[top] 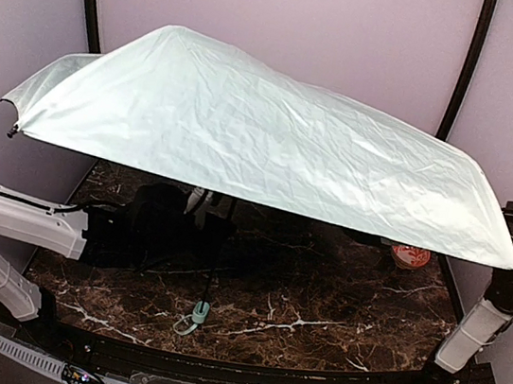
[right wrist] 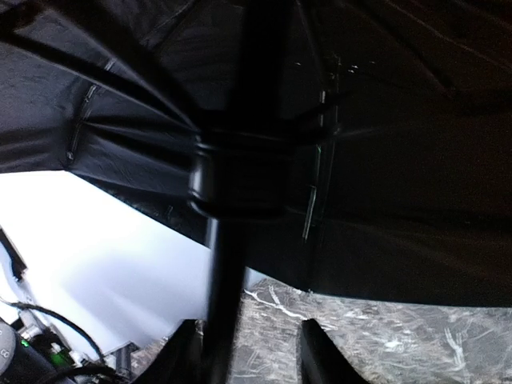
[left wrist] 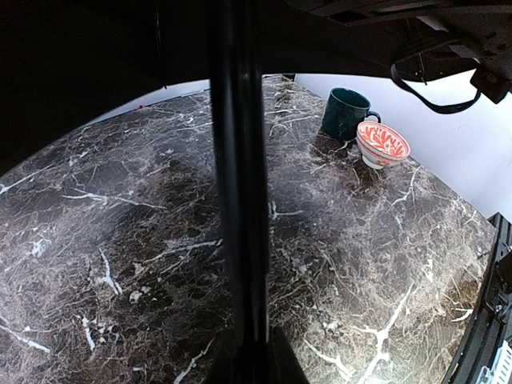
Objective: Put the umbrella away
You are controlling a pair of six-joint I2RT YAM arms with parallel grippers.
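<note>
A: umbrella (top: 263, 145) status?
B: Held open over table (top: 317, 306); left arm (top: 33, 218) extended in from 9 o'clock, left gripper (left wrist: 254, 362) clamped on shaft (left wrist: 238, 200).
A: Other side?
B: right arm (top: 494, 302) raised at 4 o'clock, right gripper (right wrist: 248, 352) part-open, shaft straddled.

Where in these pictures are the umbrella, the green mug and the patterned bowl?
umbrella (top: 264, 136): top view, middle of its open canopy.
green mug (left wrist: 342, 116): left wrist view, its side wall.
patterned bowl (left wrist: 384, 142): left wrist view, its inside.
</note>
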